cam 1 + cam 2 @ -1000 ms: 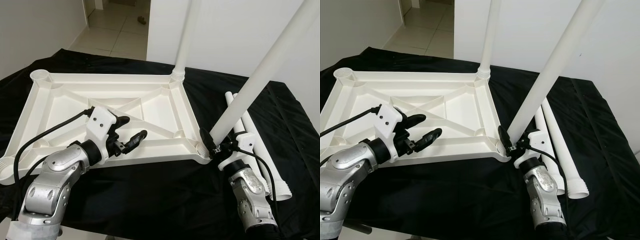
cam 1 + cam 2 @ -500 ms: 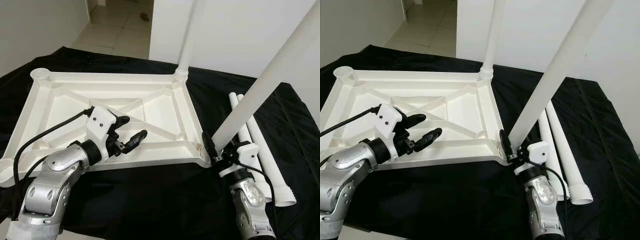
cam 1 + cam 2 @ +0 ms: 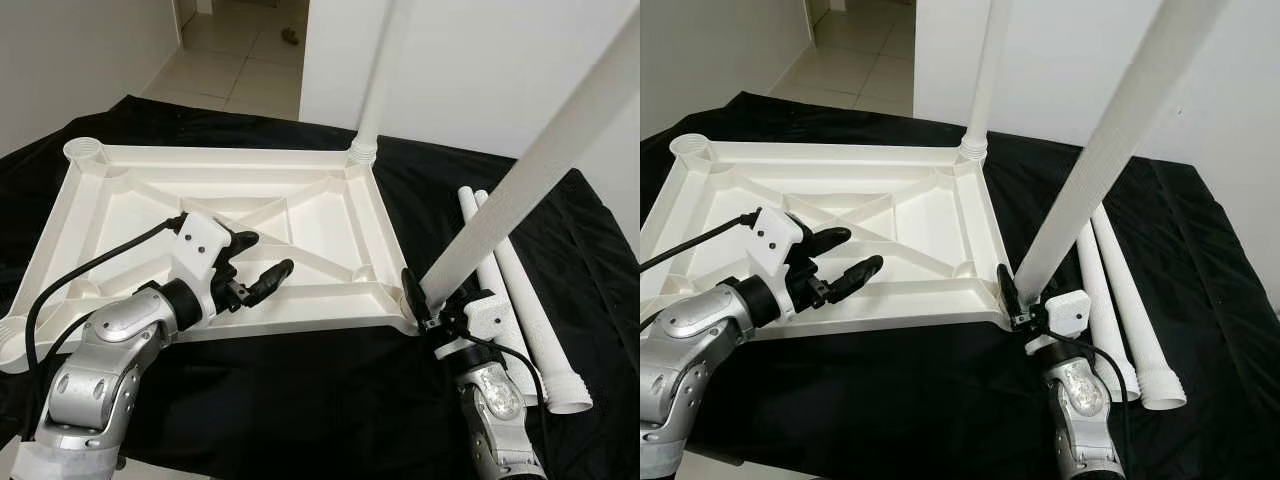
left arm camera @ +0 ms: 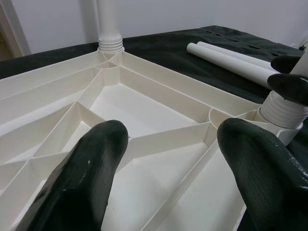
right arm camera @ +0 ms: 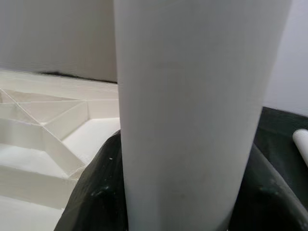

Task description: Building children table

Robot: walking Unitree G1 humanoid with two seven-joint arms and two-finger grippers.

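Here the white ribbed plastic tabletop (image 3: 250, 215) lies upside down on the black cloth (image 3: 330, 400). The right gripper (image 3: 425, 300) pinches a long white tubular leg (image 3: 530, 180) leaning in the near right corner socket. The left gripper (image 3: 262, 262) hovers over the tabletop, fingers spread apart.

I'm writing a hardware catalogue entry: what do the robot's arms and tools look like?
Both arms are silver metal with rounded joint housings. Each tool, left and right, has two long black fingers, a white plastic block at the wrist and a thin black cable looping back along the arm.
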